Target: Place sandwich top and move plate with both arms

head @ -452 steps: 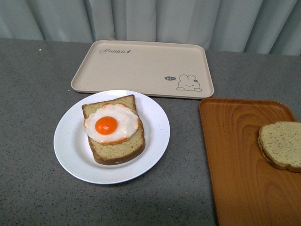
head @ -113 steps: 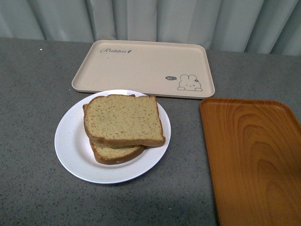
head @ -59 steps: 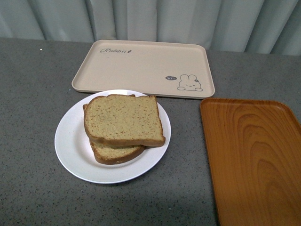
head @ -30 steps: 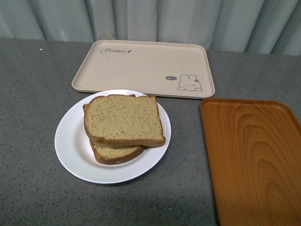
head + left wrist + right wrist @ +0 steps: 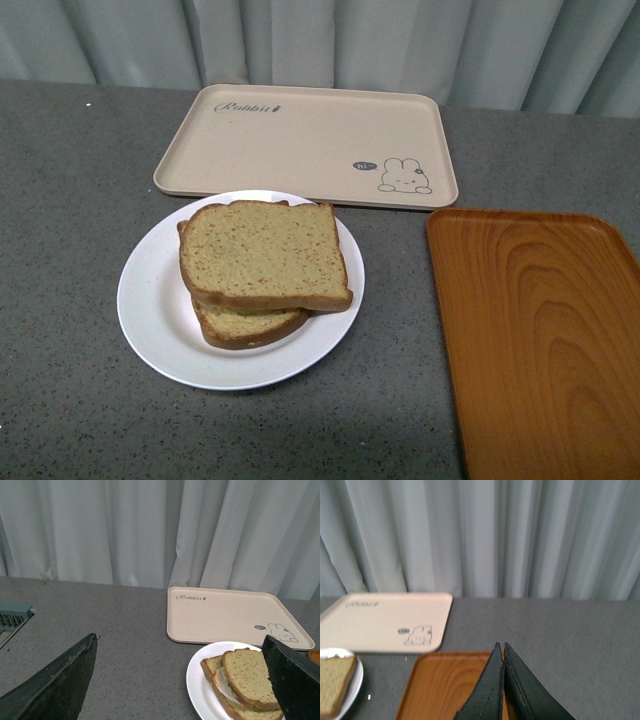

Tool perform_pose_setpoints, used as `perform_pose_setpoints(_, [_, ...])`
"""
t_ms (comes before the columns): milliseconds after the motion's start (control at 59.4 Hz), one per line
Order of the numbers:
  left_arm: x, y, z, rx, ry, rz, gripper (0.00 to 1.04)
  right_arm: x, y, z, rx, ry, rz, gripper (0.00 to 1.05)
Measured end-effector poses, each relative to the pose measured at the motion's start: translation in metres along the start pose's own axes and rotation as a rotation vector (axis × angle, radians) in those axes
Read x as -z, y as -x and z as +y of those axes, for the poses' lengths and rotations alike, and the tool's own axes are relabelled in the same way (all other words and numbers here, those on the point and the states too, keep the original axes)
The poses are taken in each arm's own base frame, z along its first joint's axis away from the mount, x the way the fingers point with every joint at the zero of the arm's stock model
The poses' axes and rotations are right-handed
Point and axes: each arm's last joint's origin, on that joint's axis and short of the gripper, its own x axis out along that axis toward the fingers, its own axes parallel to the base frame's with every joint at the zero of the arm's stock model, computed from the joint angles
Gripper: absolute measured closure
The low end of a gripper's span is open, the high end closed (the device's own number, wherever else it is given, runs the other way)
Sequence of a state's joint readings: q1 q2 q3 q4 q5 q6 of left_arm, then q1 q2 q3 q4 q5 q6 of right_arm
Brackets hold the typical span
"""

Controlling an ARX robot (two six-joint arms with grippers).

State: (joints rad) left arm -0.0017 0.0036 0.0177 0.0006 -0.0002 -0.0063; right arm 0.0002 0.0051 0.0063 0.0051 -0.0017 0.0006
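The sandwich top (image 5: 263, 252) lies flat over a thicker bread slice (image 5: 248, 323) on the white plate (image 5: 150, 305), left of centre on the grey table. The left wrist view shows the same sandwich top (image 5: 248, 676) and plate (image 5: 197, 682). My left gripper (image 5: 180, 647) is open, its two black fingers (image 5: 55, 685) far apart, with the plate's near rim between them and well below. My right gripper (image 5: 500, 646) is shut with nothing in it, hovering over the orange tray (image 5: 440, 682). Neither arm shows in the front view.
A beige rabbit-print tray (image 5: 305, 143) lies behind the plate. An orange wood-grain tray (image 5: 540, 340) with nothing on it sits at the right. A grey-green object (image 5: 12, 617) lies at the table's far left. Curtains hang behind the table.
Since 7.6 s ago the sandwich top has gone from the orange tray onto the egg slice on the plate. Over the last two seconds nothing has visibly moved.
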Motion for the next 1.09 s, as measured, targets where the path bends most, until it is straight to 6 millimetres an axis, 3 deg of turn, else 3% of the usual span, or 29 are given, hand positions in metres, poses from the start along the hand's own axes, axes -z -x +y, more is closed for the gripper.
perform_pose_setpoints(118, [0.000, 0.000, 0.000, -0.003, 0.000, 0.002, 0.06, 0.000, 0.000, 0.000, 0.000, 0.000, 0.003, 1.04])
perform_pose_setpoints(236, [0.008, -0.008, 0.006, -0.172, 0.121, 0.384, 0.06, 0.000, 0.000, 0.000, 0.000, 0.000, 0.002, 0.81])
perform_pose_setpoints(387, [0.021, -0.027, 0.014, -0.244, 0.281, 0.531, 0.06, 0.000, 0.000, 0.000, 0.000, 0.000, 0.002, 0.52])
perform_pose_setpoints(656, [0.045, -0.067, 0.021, -0.207, 0.524, 0.746, 0.06, 0.000, 0.000, 0.000, 0.000, 0.000, 0.002, 0.07])
perform_pose_setpoints(875, [0.071, -0.095, 0.021, -0.207, 0.659, 0.892, 0.06, 0.000, 0.000, 0.000, 0.000, 0.000, 0.002, 0.09])
perform_pose_setpoints(1094, [0.088, -0.117, 0.015, -0.173, 0.751, 0.929, 0.06, 0.000, 0.000, 0.000, 0.000, 0.000, 0.002, 0.09])
